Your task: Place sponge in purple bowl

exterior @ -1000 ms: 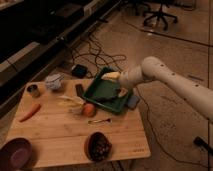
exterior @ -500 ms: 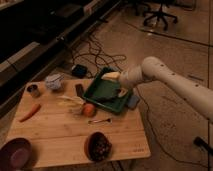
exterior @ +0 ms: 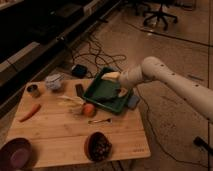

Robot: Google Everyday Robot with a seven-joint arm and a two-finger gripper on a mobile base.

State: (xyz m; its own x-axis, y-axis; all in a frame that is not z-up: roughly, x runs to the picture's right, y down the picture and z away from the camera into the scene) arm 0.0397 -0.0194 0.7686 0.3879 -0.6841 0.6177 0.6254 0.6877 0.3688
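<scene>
The gripper (exterior: pixel 122 93) is held high over the right side of the tray (exterior: pixel 101 91), at the end of a white arm (exterior: pixel 172 81) that is stretched in from the right. Its jaws are spread wide and nothing is gripped between them. The sponge (exterior: pixel 133 102) is laid flat on the table (exterior: pixel 60 134), just beside the tray's right rim and well below the gripper; it is not touched by a fingertip. The purple bowl (exterior: pixel 17 153) is set at the table's front left corner, well apart from the sponge. A dark bowl (exterior: pixel 98 147) with dark contents is placed at the front edge, near the middle. A carrot (exterior: pixel 29 112) is laid at the left side, and a small can (exterior: pixel 33 90) is stood upright near the back left corner. An orange fruit (exterior: pixel 89 109) is set just in front of the tray. Cables (exterior: pixel 95 55) are strewn on the floor behind the table.
</scene>
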